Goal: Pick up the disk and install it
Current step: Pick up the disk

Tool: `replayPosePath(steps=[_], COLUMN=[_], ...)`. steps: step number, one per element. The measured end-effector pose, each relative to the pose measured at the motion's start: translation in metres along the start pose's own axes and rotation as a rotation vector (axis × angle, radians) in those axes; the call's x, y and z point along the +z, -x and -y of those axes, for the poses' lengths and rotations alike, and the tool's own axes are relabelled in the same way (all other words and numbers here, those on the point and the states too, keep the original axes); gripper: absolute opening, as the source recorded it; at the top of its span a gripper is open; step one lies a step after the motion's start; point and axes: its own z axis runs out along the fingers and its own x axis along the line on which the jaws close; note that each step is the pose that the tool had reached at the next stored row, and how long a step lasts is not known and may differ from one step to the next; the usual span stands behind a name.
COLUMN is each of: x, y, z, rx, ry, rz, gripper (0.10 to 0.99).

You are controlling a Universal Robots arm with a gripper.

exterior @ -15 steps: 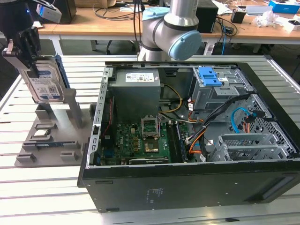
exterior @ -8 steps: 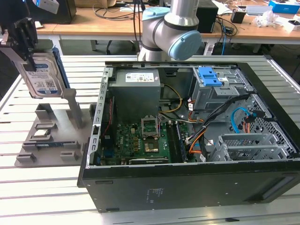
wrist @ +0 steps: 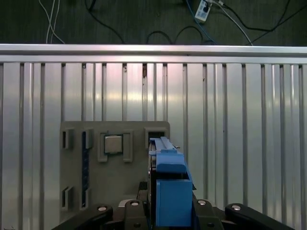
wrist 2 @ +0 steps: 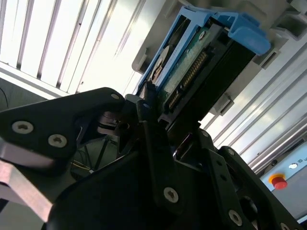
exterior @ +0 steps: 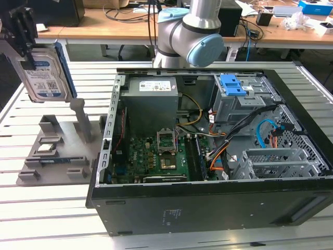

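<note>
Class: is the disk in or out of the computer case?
Out: the gripper holds the disk above the grey holder, apart from the computer case.

The table is a silver slotted aluminium-profile surface [exterior: 41, 219]. A flat grey plastic fixture plate [exterior: 57, 174] with recesses and upright posts lies on it directly below the gripper [exterior: 26, 47]. An open black metal computer case [exterior: 208, 208] lies on its side, beside the plate, farther from the gripper.
</note>
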Motion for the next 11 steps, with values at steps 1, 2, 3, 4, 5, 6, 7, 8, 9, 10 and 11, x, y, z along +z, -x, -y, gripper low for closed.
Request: replayPosePath(steps=[1,2,3,4,5,6,7,8,9,10,11], x=[-0.003,-0.0054,-0.0088,-0.0116,-0.0157,-0.0204,-0.0249,-0.0273,-0.0296,-0.0321,-0.0344], y=[0.0001,0.0001,0.0002,0.0002,0.0003,0.0004,0.0005,0.0006,0.0006,0.0007,0.0007], z=[-0.0001,-0.0002,-0.0004,-0.0005,-0.0006,-0.0008,-0.001,-0.0011,-0.0012,-0.0013,-0.0014], rx=[0.0,0.0,0.0,0.0,0.0,0.0,0.0,0.0,0.0,0.0,0.0], ry=[0.0,0.0,0.0,0.0,0.0,0.0,0.0,0.0,0.0,0.0,0.0], rz=[0.0,0.0,0.0001,0.0,0.0,0.0,0.0,0.0,0.0001,0.0,0.0001], gripper=[0.365,0.365,0.365,0.365,0.365,0.365,0.365,0.365,0.365,0.365,0.365])
